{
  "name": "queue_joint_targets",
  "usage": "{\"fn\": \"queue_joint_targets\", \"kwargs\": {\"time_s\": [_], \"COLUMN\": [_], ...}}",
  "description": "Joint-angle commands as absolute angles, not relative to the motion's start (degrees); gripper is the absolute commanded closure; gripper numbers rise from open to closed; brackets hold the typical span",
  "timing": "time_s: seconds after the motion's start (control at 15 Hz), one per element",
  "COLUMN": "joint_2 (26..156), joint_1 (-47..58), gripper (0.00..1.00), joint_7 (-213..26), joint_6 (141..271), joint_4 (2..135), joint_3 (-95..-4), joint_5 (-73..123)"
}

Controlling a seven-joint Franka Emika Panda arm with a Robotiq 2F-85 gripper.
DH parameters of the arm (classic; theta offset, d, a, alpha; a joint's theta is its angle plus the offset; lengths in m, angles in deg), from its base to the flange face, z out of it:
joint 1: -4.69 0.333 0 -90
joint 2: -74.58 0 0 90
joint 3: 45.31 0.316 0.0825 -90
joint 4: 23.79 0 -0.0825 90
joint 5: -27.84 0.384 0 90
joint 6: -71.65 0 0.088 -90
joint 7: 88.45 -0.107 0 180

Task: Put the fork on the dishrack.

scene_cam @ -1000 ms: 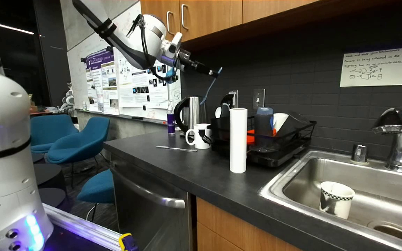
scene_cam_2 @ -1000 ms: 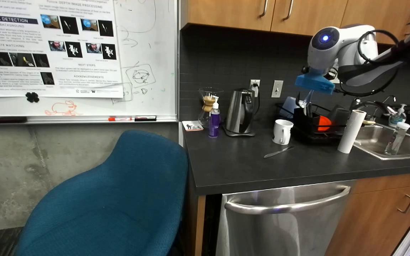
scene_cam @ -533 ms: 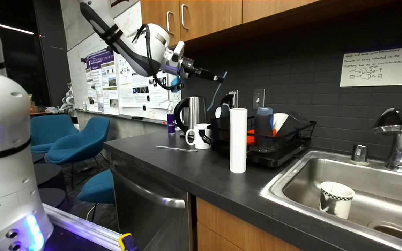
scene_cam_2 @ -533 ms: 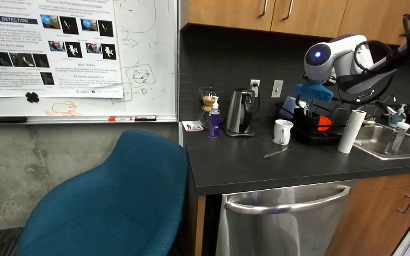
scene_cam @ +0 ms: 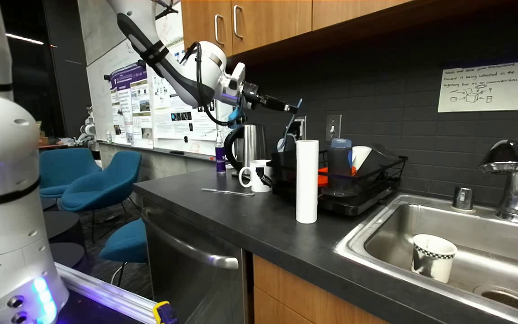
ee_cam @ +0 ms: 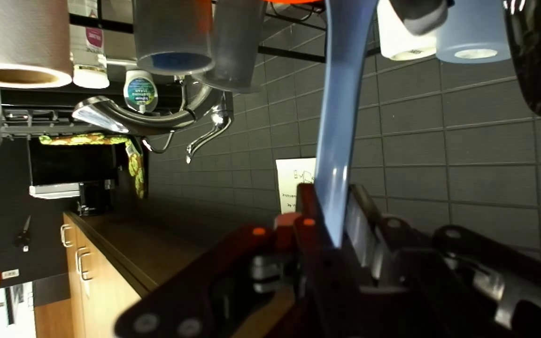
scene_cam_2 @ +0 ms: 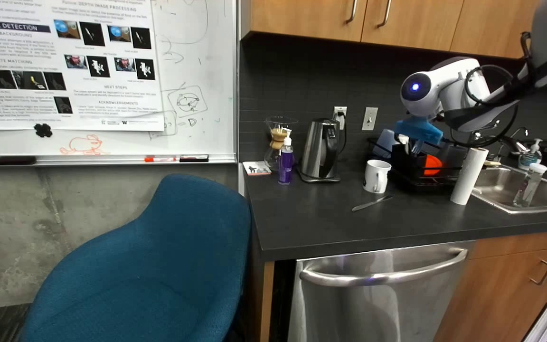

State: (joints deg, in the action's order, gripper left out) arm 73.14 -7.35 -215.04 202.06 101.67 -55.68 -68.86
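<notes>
The bluish fork (scene_cam: pixel 289 123) is held steeply tilted, upper end in my gripper (scene_cam: pixel 292 108), lower end hanging down over the near-left end of the dishrack. In the wrist view the fork (ee_cam: pixel 341 108) stands between the gripper's fingers (ee_cam: pixel 331 197), which are shut on it; its far end leaves the frame at the top. The black dishrack (scene_cam: pixel 351 208) holds cups, an orange item and utensils in a dark holder; it also shows in an exterior view (scene_cam_2: pixel 420 184). There the fork (scene_cam_2: pixel 417 146) is partly hidden under the blue wrist part. I cannot tell whether its lower end touches the holder.
A white paper-towel roll (scene_cam: pixel 307 180) stands in front of the rack. A white mug (scene_cam: pixel 259 175), a knife (scene_cam: pixel 227 192) and a steel kettle (scene_cam: pixel 252 144) are beside it on the counter. The sink (scene_cam: pixel 353 243) lies to one side; wooden cabinets (scene_cam: pixel 272 22) hang above.
My gripper has moved down and toward the dishrack with the fork still held. The fork's lower end has come a little lower over the utensil holder. Other objects have not moved.
</notes>
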Motion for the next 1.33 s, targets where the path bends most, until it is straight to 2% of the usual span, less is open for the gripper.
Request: {"fn": "queue_joint_targets", "kwargs": {"time_s": [0.0,0.73,1.27], "joint_2": [75.8,79.0,76.8], "joint_1": [-7.1,-7.0,-6.3], "gripper": [0.95,0.95,0.95], "joint_7": [-217.3,-217.7,-222.1], "joint_6": [200.4,199.2,198.9], "joint_4": [99.3,99.8,103.6], "joint_3": [-56.3,-55.8,-55.3], "joint_5": [-70.4,-69.6,-74.4]}}
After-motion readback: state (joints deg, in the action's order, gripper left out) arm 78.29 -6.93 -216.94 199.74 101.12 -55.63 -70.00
